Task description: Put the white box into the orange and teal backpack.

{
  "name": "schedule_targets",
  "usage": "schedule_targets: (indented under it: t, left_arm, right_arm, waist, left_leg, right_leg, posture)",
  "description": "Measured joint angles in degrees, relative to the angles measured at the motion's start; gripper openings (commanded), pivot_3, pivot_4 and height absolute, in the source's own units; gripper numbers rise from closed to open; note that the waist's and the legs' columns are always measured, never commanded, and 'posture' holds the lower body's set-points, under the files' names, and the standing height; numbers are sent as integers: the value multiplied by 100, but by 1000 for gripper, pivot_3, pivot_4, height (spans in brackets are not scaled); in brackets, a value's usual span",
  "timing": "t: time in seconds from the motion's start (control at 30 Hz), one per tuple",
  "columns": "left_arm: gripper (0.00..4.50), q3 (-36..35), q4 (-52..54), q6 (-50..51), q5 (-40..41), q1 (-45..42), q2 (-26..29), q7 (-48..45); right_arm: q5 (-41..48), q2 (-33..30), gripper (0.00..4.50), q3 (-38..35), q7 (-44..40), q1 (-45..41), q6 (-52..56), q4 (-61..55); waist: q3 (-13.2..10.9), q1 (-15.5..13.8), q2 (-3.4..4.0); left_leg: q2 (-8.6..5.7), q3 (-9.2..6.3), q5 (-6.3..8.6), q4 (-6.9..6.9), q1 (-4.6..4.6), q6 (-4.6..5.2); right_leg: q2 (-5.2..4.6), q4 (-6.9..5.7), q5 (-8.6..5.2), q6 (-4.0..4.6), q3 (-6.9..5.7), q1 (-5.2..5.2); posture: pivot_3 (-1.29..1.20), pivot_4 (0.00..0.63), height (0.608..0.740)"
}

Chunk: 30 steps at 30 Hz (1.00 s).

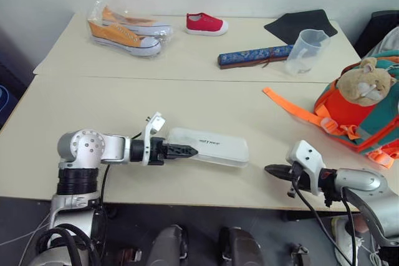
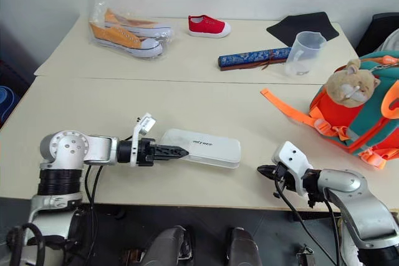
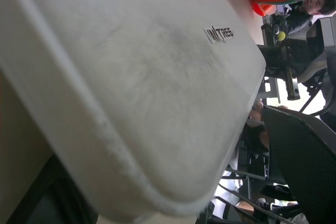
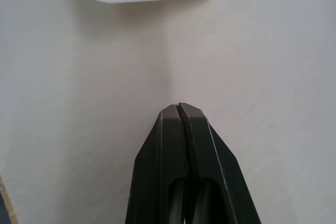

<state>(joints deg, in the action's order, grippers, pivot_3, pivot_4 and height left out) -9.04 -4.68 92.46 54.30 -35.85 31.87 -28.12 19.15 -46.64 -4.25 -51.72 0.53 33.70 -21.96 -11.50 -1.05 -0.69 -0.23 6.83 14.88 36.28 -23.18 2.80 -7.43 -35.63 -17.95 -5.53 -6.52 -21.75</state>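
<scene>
The white box (image 1: 209, 147) lies flat on the pale surface (image 1: 124, 110), near the front edge and about in the middle. Small dark letters sit on its top. The left gripper (image 1: 187, 151) comes in from the left, and its black tip lies at the box's left end. Its arm is stretched out low and level, pointing right. From the head views the tip looks like one dark wedge, so I cannot tell how wide the jaws are or if they hold the box. The left wrist view shows the box very close, with its rounded edge and the letters, and far behind it some chairs and a bit of orange.

The right gripper (image 1: 273, 171) is to the right of the box, well apart from it, low over the front edge. It points left toward the box. The right wrist view shows what the head views do not: its jaws are pressed tight together with nothing between them, and one end of the box is ahead of them.

The orange and teal backpack (image 1: 365, 116) sits at the far right of the surface, with a tan plush toy (image 1: 365, 82) on it. An orange strap (image 1: 293, 107) trails left from it.

On the far side are a blue patterned roll (image 1: 255, 56), a clear cup (image 1: 307, 51), a black cloth (image 1: 300, 25), a red shoe (image 1: 206, 24) and bagged orange shoes (image 1: 128, 31).
</scene>
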Motion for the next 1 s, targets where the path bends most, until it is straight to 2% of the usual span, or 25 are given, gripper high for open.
schedule_targets:
  t: [0.23, 0.33, 0.57, 0.77, 0.87, 1.0]
  left_arm:
    - [4470, 308, -306, -5, 138, 37, 1124, -531]
    - [4470, 461, -492, -42, 23, 5, 1318, -838]
    - [4470, 719, -1782, -698, -649, -866, 739, -1219]
    - [4470, 1212, -2259, -1048, -1096, -1323, 466, -1742]
    - [4470, 1592, -2476, -1173, -1388, -1605, 355, -2049]
    - [4470, 1688, -2791, -1186, -1574, -1767, 204, -2373]
  right_arm:
    - [-11, 0, 0, 45, -19, -35, -2, 18]
    - [-13, 0, 0, 149, -21, -118, -6, 43]
    - [-20, 2, 0, 343, -38, -385, -83, 217]
    - [-30, 21, 0, 575, -55, -692, -124, 393]
    - [-133, 240, 0, 819, -14, -1062, -133, 510]
    - [-277, 428, 0, 1030, 23, -1376, -182, 682]
  waist:
    - [-1, -21, -1]
    - [-1, -33, -1]
    - [-1, -43, -1]
    - [-1, -27, -2]
    - [-1, -26, -2]
    - [-1, -43, -2]
  left_leg:
    - [0, 0, 1, -5, -3, -4]
    - [0, 1, 1, -7, -3, -7]
    - [-3, 1, -1, -7, -11, -10]
    - [-3, 10, -3, -5, -12, -6]
    - [-3, 11, -5, 6, -10, -3]
    - [-4, 7, -1, 8, -12, 2]
  right_leg:
    - [-4, 5, 0, 0, 4, -6]
    - [-5, 5, 0, 1, 5, -10]
    - [-8, 5, 0, 1, 4, -18]
    - [-2, -2, 0, 1, 2, -20]
    - [-4, -5, 0, 1, 4, -14]
    - [-7, -5, 0, 1, 2, -14]
  posture:
    - [0, 150, 740]
    - [0, 150, 740]
    - [0, 150, 740]
    - [0, 150, 740]
    - [0, 150, 740]
    - [0, 150, 740]
